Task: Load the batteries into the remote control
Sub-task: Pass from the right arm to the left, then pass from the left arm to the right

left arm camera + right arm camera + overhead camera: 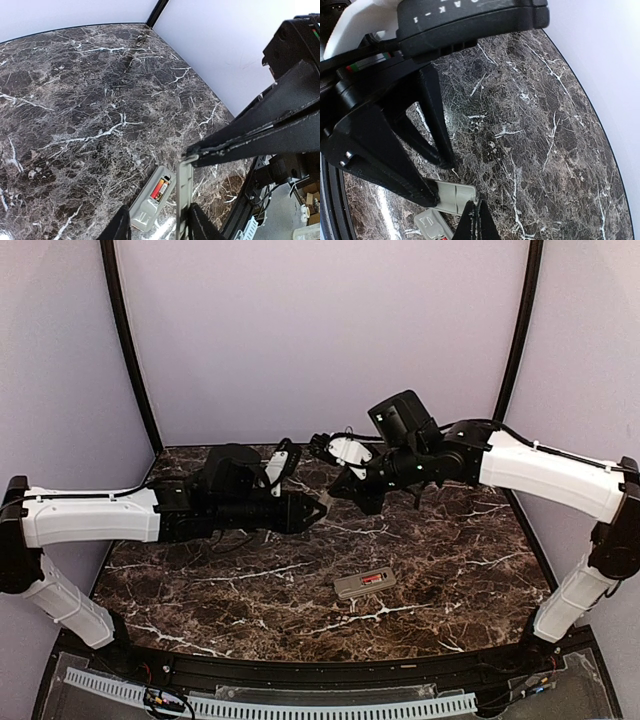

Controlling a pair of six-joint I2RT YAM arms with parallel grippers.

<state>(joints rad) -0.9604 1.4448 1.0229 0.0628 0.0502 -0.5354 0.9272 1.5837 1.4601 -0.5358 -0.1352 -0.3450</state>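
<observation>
1. Cover [452, 195] is being pinched edge-on by the shut right pincer [476, 206], mid-air, likely for handover.
2. It is being straddled by the half-open left pincer [159, 212], not yet clamped.
3. Batteries [160, 189] are being left seated in the remote control [145, 207], back-up on the desk [75, 100].

Grey-backed remote control [431, 223] cut off at right wrist view's bottom edge, flat grey cover [454, 197] partly behind left tool [440, 180], red cylindrical batteries [372, 579] indistinct from above.

The dark brown marble table [200, 590] has white veins, the flat plastic remote control [364, 584] is grey, its tiny batteries [160, 189] red, the thin lid [184, 200] pale grey.
</observation>
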